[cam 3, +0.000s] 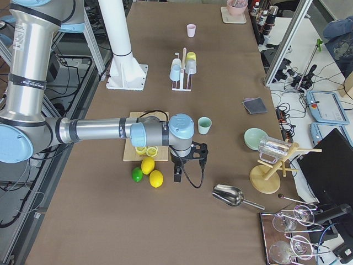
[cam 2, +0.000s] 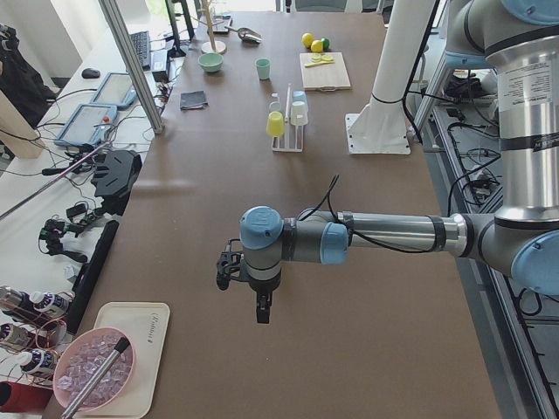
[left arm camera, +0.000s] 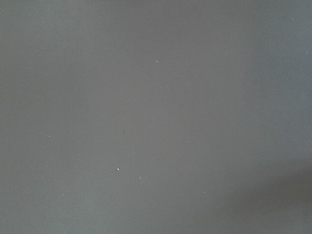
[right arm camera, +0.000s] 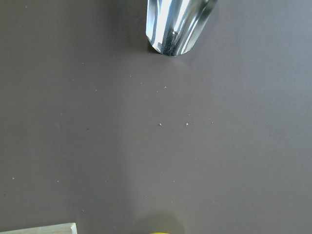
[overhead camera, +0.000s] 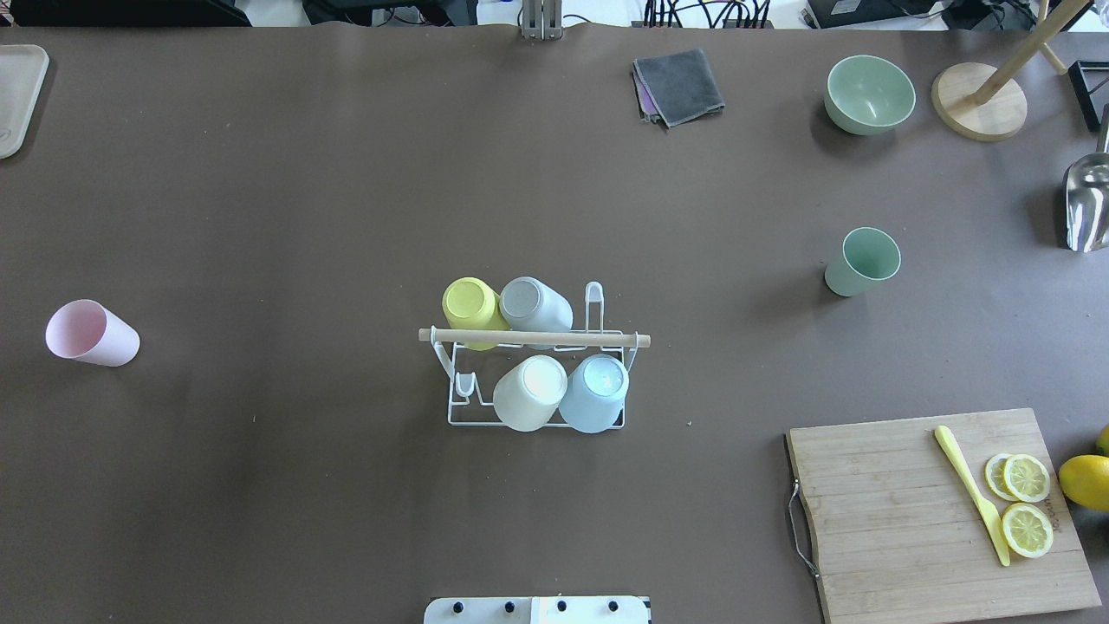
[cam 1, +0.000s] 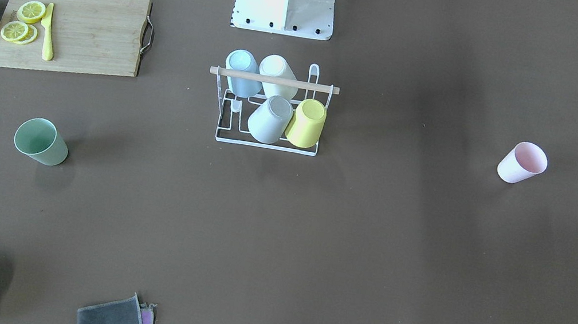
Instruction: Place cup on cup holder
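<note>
The white wire cup holder (overhead camera: 533, 337) with a wooden rod handle stands mid-table, also in the front view (cam 1: 273, 80). Several cups sit upside down on it: yellow, grey, cream and blue. A pink cup (overhead camera: 91, 334) stands alone on the left side of the table. A green cup (overhead camera: 861, 261) stands alone on the right side. My left gripper (cam 2: 260, 310) hangs over bare table far beyond the pink cup; I cannot tell if it is open. My right gripper (cam 3: 177, 175) hangs near the lemons; I cannot tell its state either. Neither wrist view shows fingers.
A wooden cutting board (overhead camera: 901, 520) with lemon slices and a yellow knife lies front right, whole lemons (overhead camera: 1085, 481) beside it. A metal scoop (overhead camera: 1087, 199), green bowl (overhead camera: 869, 94), grey cloth (overhead camera: 678, 85) and wooden stand (overhead camera: 979, 100) sit at the far right.
</note>
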Robot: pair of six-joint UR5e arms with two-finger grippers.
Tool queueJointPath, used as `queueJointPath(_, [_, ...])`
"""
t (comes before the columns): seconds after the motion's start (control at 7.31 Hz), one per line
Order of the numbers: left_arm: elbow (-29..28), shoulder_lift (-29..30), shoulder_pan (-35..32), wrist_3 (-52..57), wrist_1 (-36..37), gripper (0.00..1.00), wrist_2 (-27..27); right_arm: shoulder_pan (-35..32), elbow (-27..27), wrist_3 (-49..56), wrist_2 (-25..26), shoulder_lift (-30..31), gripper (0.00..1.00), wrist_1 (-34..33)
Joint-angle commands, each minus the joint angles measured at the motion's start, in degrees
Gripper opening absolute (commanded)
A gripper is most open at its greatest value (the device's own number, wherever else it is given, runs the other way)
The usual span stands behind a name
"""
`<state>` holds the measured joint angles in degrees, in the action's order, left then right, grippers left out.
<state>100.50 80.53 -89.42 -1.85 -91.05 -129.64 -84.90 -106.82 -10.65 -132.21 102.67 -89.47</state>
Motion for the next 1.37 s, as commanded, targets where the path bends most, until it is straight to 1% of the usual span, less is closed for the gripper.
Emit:
queueJointPath(0.0, [0.13, 0.07, 0.04, 0.0, 0.0, 0.98, 0.0, 0.0, 0.03, -0.07, 0.54, -0.01, 1.0, 0.17])
queueJointPath(0.41, [0.04, 0.07, 0.04, 0.0, 0.0, 0.98, 0.0, -0.09, 0.04, -0.07, 0.37, 0.25, 1.0, 0.35])
queueJointPath(0.55, [0.04, 0.07, 0.04, 0.0, 0.0, 0.98, 0.0, 0.35, 1.51, 0.1, 0.55, -0.01, 1.0, 0.18])
queueJointPath(0.68, [0.04, 0.07, 0.04, 0.0, 0.0, 0.98, 0.0, 2.96, 1.7, 0.01, 1.42, -0.45, 1.0, 0.18])
queueJointPath(0.96, [0.13, 0.07, 0.04, 0.0, 0.0, 0.98, 0.0, 3.25, 0.65, 0.01, 1.16, -0.45, 1.0, 0.44])
queueJointPath(1.23, [0.13, 0.07, 0.04, 0.0, 0.0, 0.98, 0.0, 3.43, 0.21, 0.01, -0.5, 0.07, 1.0, 0.18])
